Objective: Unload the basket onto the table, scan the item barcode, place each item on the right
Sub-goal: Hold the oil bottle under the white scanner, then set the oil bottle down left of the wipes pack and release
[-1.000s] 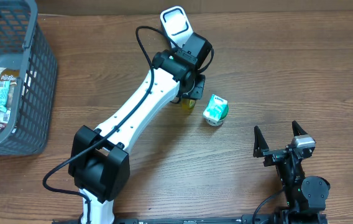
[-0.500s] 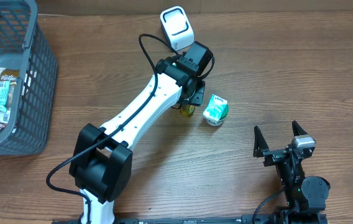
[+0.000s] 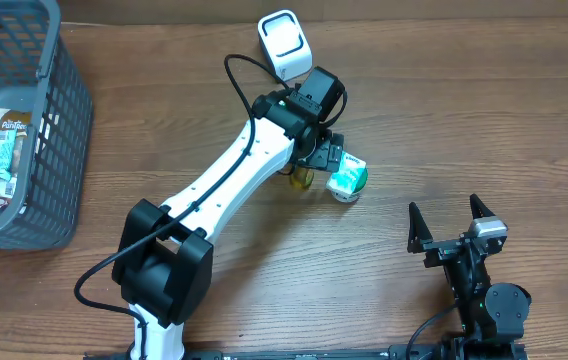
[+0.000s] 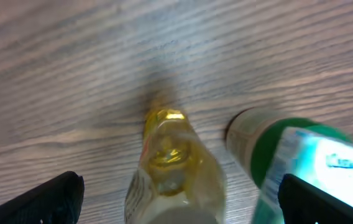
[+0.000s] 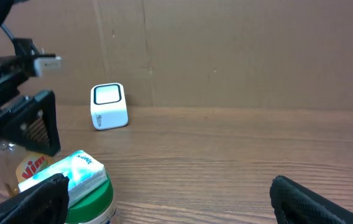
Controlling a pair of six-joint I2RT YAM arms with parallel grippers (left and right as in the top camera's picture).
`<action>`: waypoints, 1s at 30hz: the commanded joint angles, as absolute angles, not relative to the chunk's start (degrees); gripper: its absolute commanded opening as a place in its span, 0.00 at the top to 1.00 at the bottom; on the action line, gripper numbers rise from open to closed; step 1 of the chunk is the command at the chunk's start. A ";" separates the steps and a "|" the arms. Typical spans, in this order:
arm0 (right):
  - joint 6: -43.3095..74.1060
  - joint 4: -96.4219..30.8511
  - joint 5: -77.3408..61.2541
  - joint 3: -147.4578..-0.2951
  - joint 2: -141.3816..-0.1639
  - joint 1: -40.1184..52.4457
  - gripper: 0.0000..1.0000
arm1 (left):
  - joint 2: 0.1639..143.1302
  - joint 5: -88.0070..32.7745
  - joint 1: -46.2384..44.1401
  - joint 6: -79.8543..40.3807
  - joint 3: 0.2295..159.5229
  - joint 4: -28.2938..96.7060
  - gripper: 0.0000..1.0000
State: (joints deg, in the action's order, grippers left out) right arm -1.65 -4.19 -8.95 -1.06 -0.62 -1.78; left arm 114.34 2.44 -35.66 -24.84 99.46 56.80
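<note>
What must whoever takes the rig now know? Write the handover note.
Left gripper: open, astride the bottle, not gripping it.
Right gripper: open, empty, parked at the right, apart from everything.
Things: bottle stands beside the cup, just in front of the scanner; basket at far left.
Done: bottle is out on the table; whether it was scanned does not show.
Left: probably leave the bottle standing and draw the left gripper away.
</note>
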 commanded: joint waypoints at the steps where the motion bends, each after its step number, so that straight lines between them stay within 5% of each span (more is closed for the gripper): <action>1: -1.37 -3.99 -8.64 -0.45 -0.16 -1.96 0.00 | 109.69 3.97 -35.27 -20.69 106.17 58.70 0.00; 30: -1.37 -3.99 -8.64 -0.45 -0.16 -1.96 0.00 | 85.67 27.70 -17.69 -14.98 112.22 87.42 0.00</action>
